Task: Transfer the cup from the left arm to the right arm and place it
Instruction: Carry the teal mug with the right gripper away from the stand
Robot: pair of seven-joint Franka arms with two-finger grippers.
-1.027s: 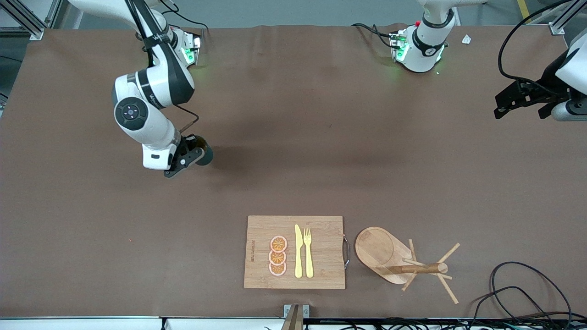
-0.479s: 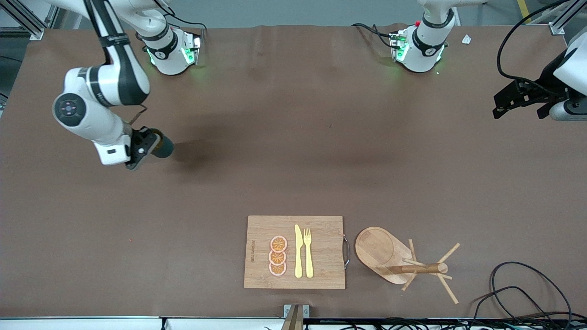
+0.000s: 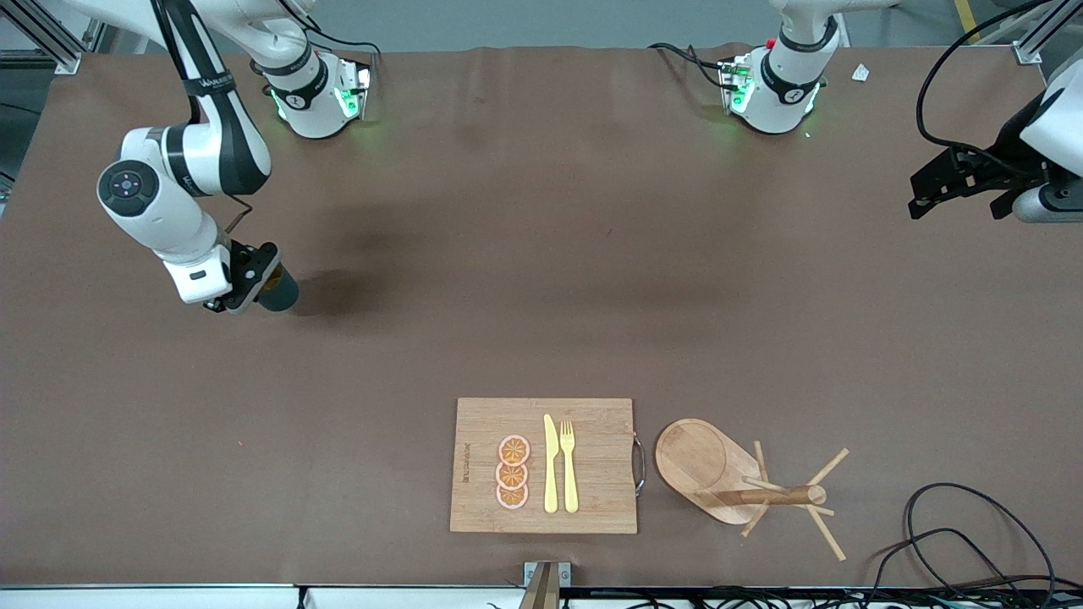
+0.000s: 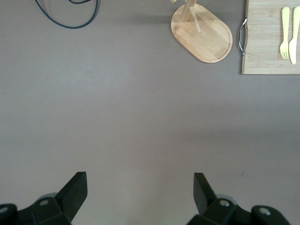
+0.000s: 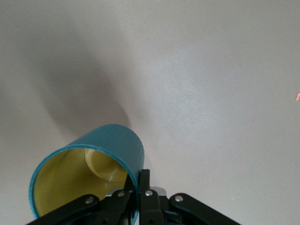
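Note:
The cup (image 3: 279, 293) is teal outside and yellow inside (image 5: 70, 180). My right gripper (image 3: 250, 286) is shut on its rim (image 5: 139, 187), one finger inside the wall and one outside. It holds the cup tilted just over the bare brown table toward the right arm's end, and a shadow lies beside it. No handle shows. My left gripper (image 3: 922, 201) hangs over the left arm's end of the table, waiting. It is open, its fingertips (image 4: 77, 185) far apart with only table between them (image 4: 139, 185).
Near the front edge lies a wooden cutting board (image 3: 592, 465) with three orange slices (image 3: 513, 472), a yellow knife and a fork (image 3: 568, 474). Beside it stands a wooden mug tree (image 3: 744, 482) on an oval base (image 4: 206, 35). Black cables (image 3: 956, 524) lie at the corner.
The right arm has carried the cup sideways toward its own end of the table, then settled a little lower. The left arm has not moved.

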